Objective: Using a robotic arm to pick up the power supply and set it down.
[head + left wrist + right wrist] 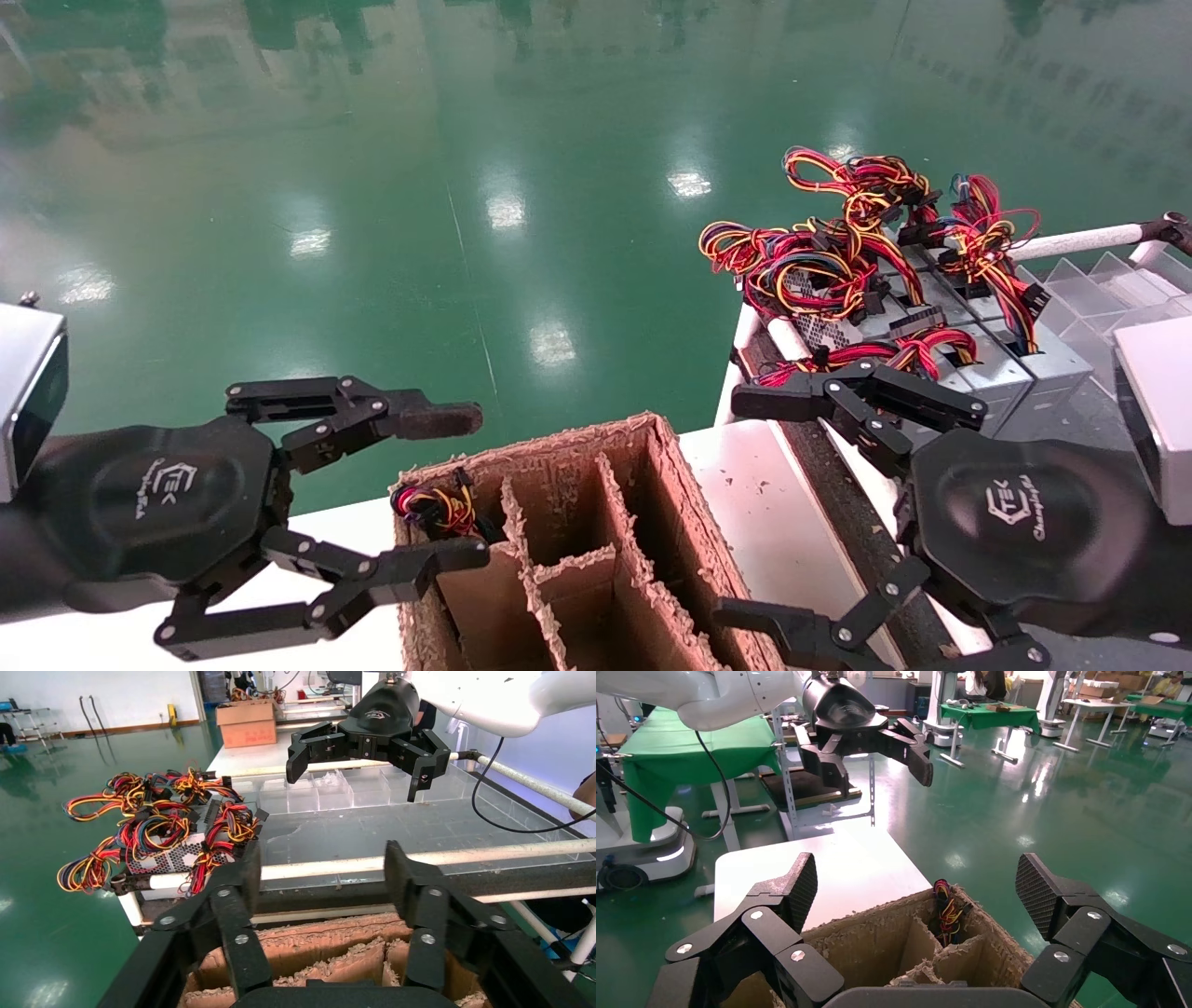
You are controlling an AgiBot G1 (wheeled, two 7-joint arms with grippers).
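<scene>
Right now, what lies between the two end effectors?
In the head view, the divided cardboard box sits between the left end effector and right end effector, both open.

Both grippers, left gripper (461,487) and right gripper (745,508), hang open beside a cardboard box (670,522), with power supplies (968,354) behind.

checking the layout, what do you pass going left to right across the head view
left gripper, open → cardboard divider box with a wire bundle in its far-left cell → right gripper, open → power supplies with red-yellow wires on the cart
</scene>
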